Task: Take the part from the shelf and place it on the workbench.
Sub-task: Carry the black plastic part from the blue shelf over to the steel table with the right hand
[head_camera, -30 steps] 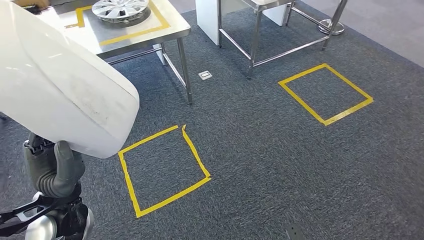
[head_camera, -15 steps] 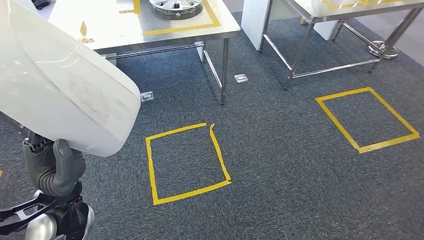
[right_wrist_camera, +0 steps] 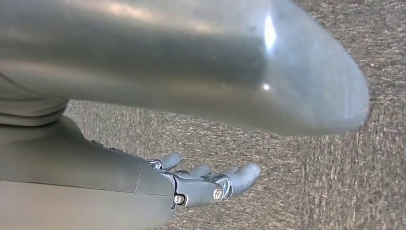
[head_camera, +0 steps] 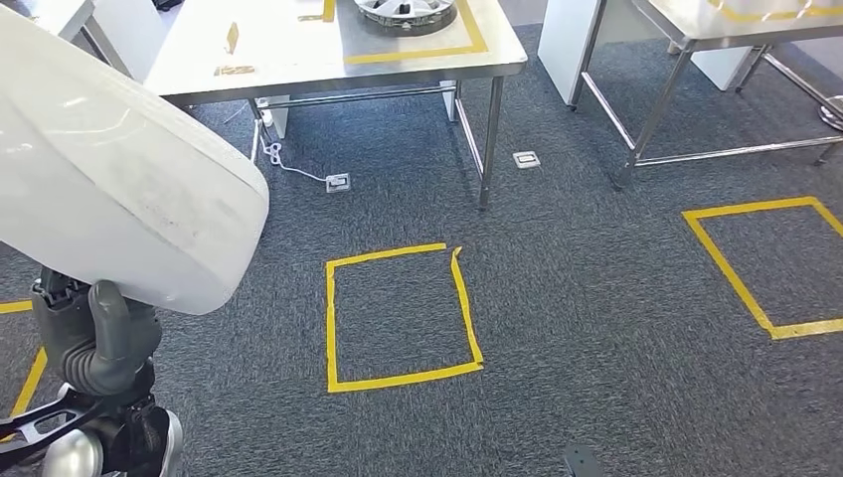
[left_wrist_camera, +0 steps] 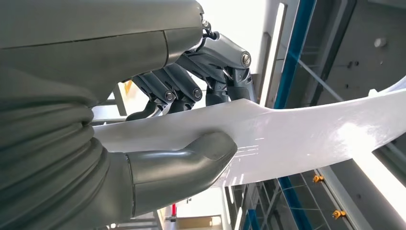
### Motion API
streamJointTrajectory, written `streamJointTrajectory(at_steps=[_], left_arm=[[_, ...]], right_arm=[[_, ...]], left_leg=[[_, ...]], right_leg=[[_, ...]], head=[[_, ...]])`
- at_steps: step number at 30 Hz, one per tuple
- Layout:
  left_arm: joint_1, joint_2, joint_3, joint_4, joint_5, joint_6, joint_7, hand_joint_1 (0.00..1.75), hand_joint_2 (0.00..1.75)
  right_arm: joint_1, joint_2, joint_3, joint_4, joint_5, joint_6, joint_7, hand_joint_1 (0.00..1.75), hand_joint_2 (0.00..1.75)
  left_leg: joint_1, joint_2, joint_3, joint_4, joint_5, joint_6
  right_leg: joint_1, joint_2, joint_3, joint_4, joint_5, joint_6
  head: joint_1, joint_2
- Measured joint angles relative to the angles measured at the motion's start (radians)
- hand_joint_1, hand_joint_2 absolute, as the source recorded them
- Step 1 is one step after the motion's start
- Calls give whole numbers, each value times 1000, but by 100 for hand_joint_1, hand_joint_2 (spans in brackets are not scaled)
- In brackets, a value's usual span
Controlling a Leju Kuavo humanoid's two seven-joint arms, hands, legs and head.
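Carrying: left hand [head_camera: 94, 338] grips the big white part [head_camera: 119, 189], thumb [left_wrist_camera: 191, 160] pressed on one face, fingers [left_wrist_camera: 191, 86] curled over the other; the part is held up at the robot's left side, above the carpet [head_camera: 596, 328].
Right hand: right hand [right_wrist_camera: 201, 184] hangs over the carpet, fingers loosely apart, holding nothing.
Floor: yellow tape square [head_camera: 403, 316] lies just ahead, a second tape square [head_camera: 765, 263] farther right.
Bench: steel bench [head_camera: 268, 60] stands beyond the square, a silver wheel cover [head_camera: 406, 12] resting inside its yellow outline.

Hubcap [head_camera: 407, 10] on steel workbench [head_camera: 288, 60]
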Motion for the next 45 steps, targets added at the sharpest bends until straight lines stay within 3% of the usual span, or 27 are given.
streamJointTrajectory(at_steps=[2, 3, 6, 8, 10, 12, 13, 14, 16, 18, 21, 23, 25, 27, 28, 29, 32, 34, 38, 40, 42, 43, 44, 45], left_arm=[[-1, 0, 2, 1, 2, -4, 0, 175, 175], [-2, -1, 2, 1, 3, -6, 0, 175, 175], [-2, -2, 3, 6, 4, -8, -2, 175, 175], [-4, -3, 3, 9, 4, -7, -5, 175, 175], [-7, -5, 4, 14, 4, -6, -10, 175, 175], [-8, -6, 4, 21, 4, -6, -13, 175, 175], [-8, -6, 4, 24, 3, -6, -14, 175, 175], [-8, -6, 5, 27, 1, -5, -14, 175, 175], [-8, -6, 5, 31, -6, 1, -15, 175, 175], [-8, -7, 6, 30, -8, 8, -19, 175, 175], [-5, -9, 6, 26, 4, 6, -23, 175, 175], [-3, -9, 6, 23, 10, 5, -24, 175, 175], [-2, -10, 6, 21, 12, 4, -24, 175, 175], [1, -9, 6, 22, 15, 4, -24, 175, 175], [3, -9, 6, 22, 16, 2, -24, 175, 175], [4, -9, 7, 22, 19, 0, -24, 175, 175], [5, -9, 7, 20, 35, -12, -21, 175, 175], [5, -10, 8, 18, 45, -18, -19, 175, 175], [4, -11, 10, 14, 50, -23, -16, 175, 175], [3, -13, 11, 13, 51, -23, -15, 175, 175], [3, -14, 12, 15, 51, -23, -13, 175, 175], [3, -14, 12, 16, 51, -24, -12, 175, 175], [3, -14, 13, 18, 51, -24, -12, 175, 175], [2, -14, 14, 20, 51, -25, -11, 175, 175]], right_arm=[[-1, 0, 0, 0, -1, 0, 2, 0, 0], [-2, 0, 0, 0, -1, 0, 4, 0, 0], [-2, 0, 0, 0, -1, 3, 5, 0, 0], [-3, 1, 1, 0, -1, 8, 3, 0, 0], [-3, 1, 1, 0, -1, 10, 1, 0, 0], [-1, 1, 2, 0, -2, 9, 2, 0, 0], [-1, 1, 2, 0, -3, 8, 4, 0, 0], [-1, 1, 2, 0, -4, 5, 6, 0, 0], [-3, 1, 2, 0, -7, 1, 6, 0, 0], [-5, 1, 2, 0, -11, 0, 4, 0, 0], [-6, 1, 1, 0, -16, 1, 3, 0, 0], [-6, 1, 1, 0, -18, 1, 2, 0, 0], [-5, 1, 1, 0, -18, 1, 2, 0, 0], [-3, 1, 1, 0, -18, 1, 1, 0, 0], [-2, 1, 1, 0, -18, 1, 0, 0, 0], [-2, 1, 1, 0, -18, 1, -1, 0, 0], [-4, 1, 1, 0, -18, 5, -3, 0, 0], [-5, 1, 1, 0, -18, 8, -3, 0, 0], [-6, 1, 1, 0, -18, 10, -3, 0, 0], [-6, 0, 1, 0, -18, 12, -3, 0, 0], [-4, -1, 1, 0, -19, 12, -3, 0, 0], [-3, -2, 1, 0, -19, 13, -3, 0, 0], [-3, -2, 1, 0, -19, 15, -2, 0, 0], [-2, -3, 1, 0, -19, 16, -2, 0, 0]], left_leg=[[-3, 13, 74, -138, 47, 11], [-6, 18, 94, -177, 56, 18], [-8, 6, 99, -194, 60, 38], [-4, -6, 100, -201, 67, 51], [-1, -20, 100, -204, 71, 58], [-1, -33, 97, -203, 71, 61], [0, -39, 96, -201, 71, 61], [0, -45, 97, -199, 70, 60], [2, -56, 97, -193, 67, 55], [0, -62, 94, -186, 63, 42], [-1, -66, 91, -190, 64, 22], [0, -47, 81, -168, 49, 11], [-2, -18, 39, -74, -6, 4], [-1, -7, -22, 56, -65, 2], [-2, -6, -38, 92, -72, 2], [-2, -6, -35, 87, -59, 4], [-6, 5, 66, -104, 31, 20], [-12, 12, 104, -186, 49, 33], [-12, 4, 109, -201, 55, 54], [-7, 2, 115, -207, 60, 63], [-7, -1, 115, -206, 59, 67], [-7, -3, 115, -205, 58, 68], [-7, -6, 116, -204, 56, 67], [-6, -9, 117, -203, 54, 66]], right_leg=[[2, -6, 2, 2, -3, 6], [4, -8, 3, 3, -4, 10], [6, -17, 3, 3, -5, 28], [3, -3, -7, 30, -25, 40], [0, 21, -55, 134, -83, 50], [-1, 29, -119, 261, -132, 54], [-1, 29, -133, 284, -129, 55], [-2, 30, -129, 268, -107, 55], [-5, 34, -73, 139, -34, 55], [-3, 46, -27, 33, 5, 48], [1, 48, -23, 15, 8, 26], [0, 42, -20, 8, 13, 11], [-1, 35, -19, 5, 15, 1], [2, 26, -21, 5, 14, -2], [3, 22, -22, 6, 14, -3], [4, 19, -22, 6, 14, -3], [9, 13, -18, 7, 12, 1], [11, 11, -18, 8, 11, 9], [8, 12, -20, 19, 1, 34], [6, 24, -58, 102, -46, 45], [5, 29, -128, 237, -104, 52], [4, 29, -153, 280, -112, 54], [4, 29, -162, 287, -100, 54], [3, 29, -148, 250, -69, 54]], head=[[0, 0], [1, 0], [1, 0], [2, 0], [5, 0], [8, 0], [8, 0], [8, 0], [9, 0], [10, 0], [10, 0], [8, 0], [3, 0], [2, 0], [2, 0], [2, 0], [2, 0], [2, 0], [3, 0], [7, 0], [9, 0], [9, 0], [9, 0], [9, 0]])
